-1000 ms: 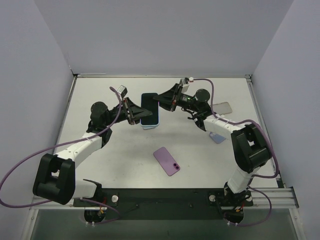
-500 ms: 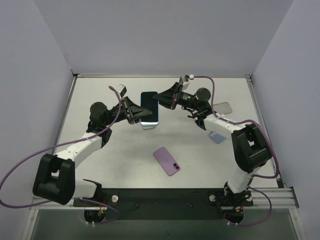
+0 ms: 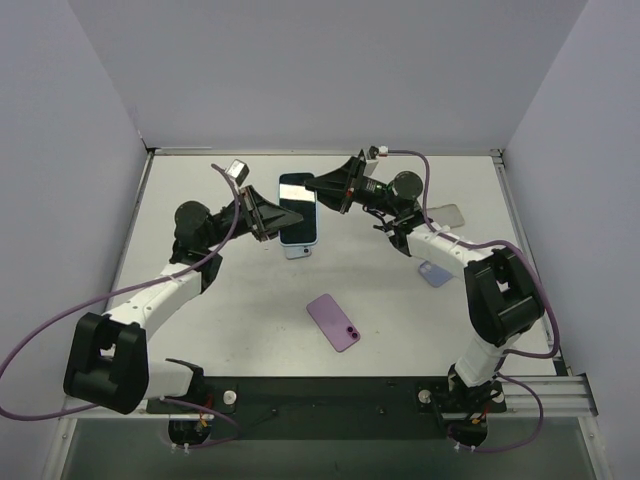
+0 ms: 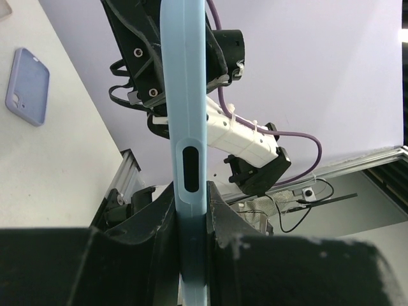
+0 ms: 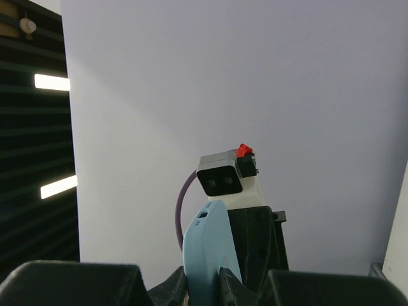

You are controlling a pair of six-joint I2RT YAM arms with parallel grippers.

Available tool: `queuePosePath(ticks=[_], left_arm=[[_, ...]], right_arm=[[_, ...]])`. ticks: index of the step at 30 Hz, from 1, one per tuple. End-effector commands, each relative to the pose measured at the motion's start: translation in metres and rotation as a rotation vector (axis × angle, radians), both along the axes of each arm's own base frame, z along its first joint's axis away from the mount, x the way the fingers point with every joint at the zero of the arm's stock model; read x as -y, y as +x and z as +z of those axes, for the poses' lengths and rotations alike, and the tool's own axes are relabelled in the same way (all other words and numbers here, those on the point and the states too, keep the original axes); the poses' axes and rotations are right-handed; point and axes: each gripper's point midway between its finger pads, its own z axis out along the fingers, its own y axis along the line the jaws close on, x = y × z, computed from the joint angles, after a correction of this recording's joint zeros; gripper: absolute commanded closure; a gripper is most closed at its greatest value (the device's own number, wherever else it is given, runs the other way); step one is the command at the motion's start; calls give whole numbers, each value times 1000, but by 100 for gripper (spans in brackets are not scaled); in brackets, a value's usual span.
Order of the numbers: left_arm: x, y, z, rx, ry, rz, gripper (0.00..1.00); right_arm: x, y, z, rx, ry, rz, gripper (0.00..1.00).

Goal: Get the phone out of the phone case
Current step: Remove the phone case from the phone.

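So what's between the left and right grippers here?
The phone in its light blue case, gripped by the left gripper and right gripper; top view shows it.

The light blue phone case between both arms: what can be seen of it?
The light blue, soft-looking phone case holds a phone with its dark screen facing the top camera. Its thin side edge has an oval cutout. The left pincer clamps one long side, the right pincer the opposite far corner.

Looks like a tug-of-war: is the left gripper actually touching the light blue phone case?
Touching. Left wrist view shows the left gripper clamping the light blue phone case with no gap.
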Motion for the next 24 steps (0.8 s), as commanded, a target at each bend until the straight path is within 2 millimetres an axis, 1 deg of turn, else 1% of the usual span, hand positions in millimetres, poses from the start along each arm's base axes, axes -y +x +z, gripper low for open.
queuePosePath(ticks=[1,6,8,9,16,19,21,23,24], left_arm=[[-5,-30,50,334,-31,-39,100],[-8,-38,62,396,-55,-27,100],[-10,-42,70,436,-81,-20,100],[-11,-44,74,446,-92,-18,100],[-17,-60,104,561,-145,-6,100],[-20,-65,114,588,-155,-1,100],[-22,-70,120,603,-163,5,100],[-22,-70,123,598,-162,10,100],[-21,-67,120,571,-149,15,100]], right_arm=[[41,-30,122,290,366,-35,100],[48,-28,134,228,426,-49,100],[49,-28,139,206,448,-45,100],[52,-25,142,178,469,-50,100],[51,-12,148,49,560,-50,100],[51,-11,152,71,567,-58,100],[50,-10,152,80,561,-62,100],[51,-13,151,136,533,-74,100],[52,-10,149,155,504,-89,100]])
